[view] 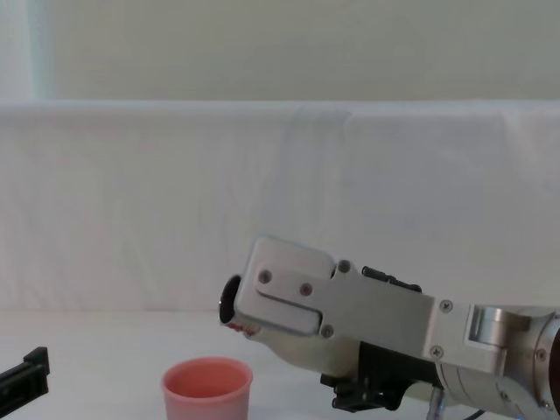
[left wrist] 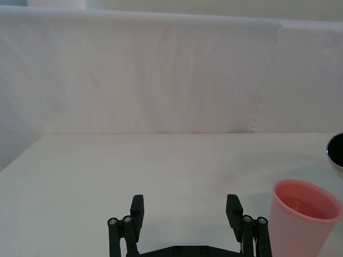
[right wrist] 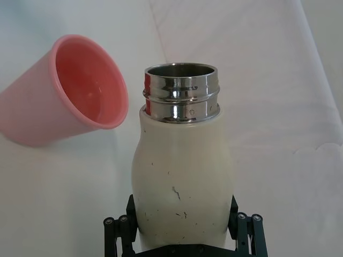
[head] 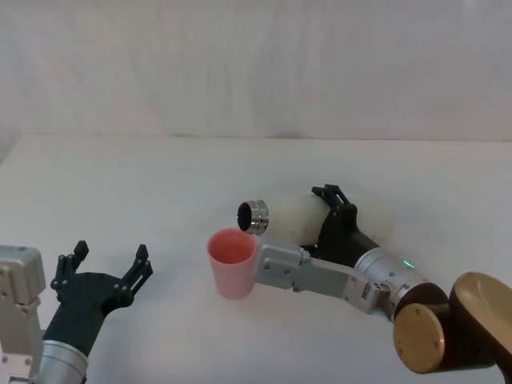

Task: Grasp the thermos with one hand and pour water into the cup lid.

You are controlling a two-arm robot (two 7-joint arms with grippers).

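Low in the head view, the right gripper [head: 340, 214] is clamped around the body of the thermos [head: 292, 218], which lies tipped nearly level at frame centre, its steel neck pointing left just above the rim of the cup lid [head: 233, 262]. The pink cup lid stands upright on the white table [head: 160, 176]. The left gripper [head: 108, 276] hovers at lower left, fingers spread apart, holding nothing.
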